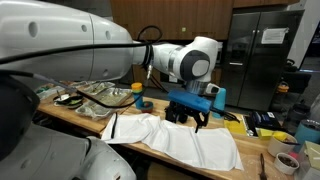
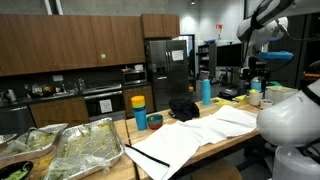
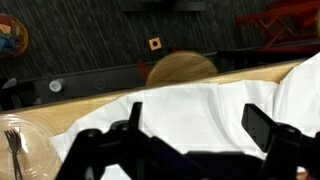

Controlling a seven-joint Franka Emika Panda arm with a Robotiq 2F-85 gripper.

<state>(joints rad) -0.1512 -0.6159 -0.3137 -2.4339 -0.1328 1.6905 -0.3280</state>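
Note:
A white cloth (image 1: pixel 195 143) lies spread on the wooden table (image 1: pixel 70 112). It also shows in the other exterior view (image 2: pixel 190 140) and fills part of the wrist view (image 3: pixel 190 110). My gripper (image 1: pixel 190 120) hangs well above the cloth under a blue mount, and it shows at the far right of an exterior view (image 2: pixel 258 74). In the wrist view the gripper (image 3: pixel 198 125) is open with both black fingers wide apart. Nothing is between them, and the cloth shows below.
Foil trays of food (image 2: pixel 85 150) (image 1: pixel 100 95) sit at one end of the table. A yellow and blue cup (image 2: pixel 139 110) (image 1: pixel 138 92), a black object (image 2: pixel 183 108) and a blue bottle (image 2: pixel 205 90) stand behind the cloth. A clear plate (image 3: pixel 20 145) sits beside the cloth. A round wooden stool (image 3: pixel 182 68) stands past the table's edge.

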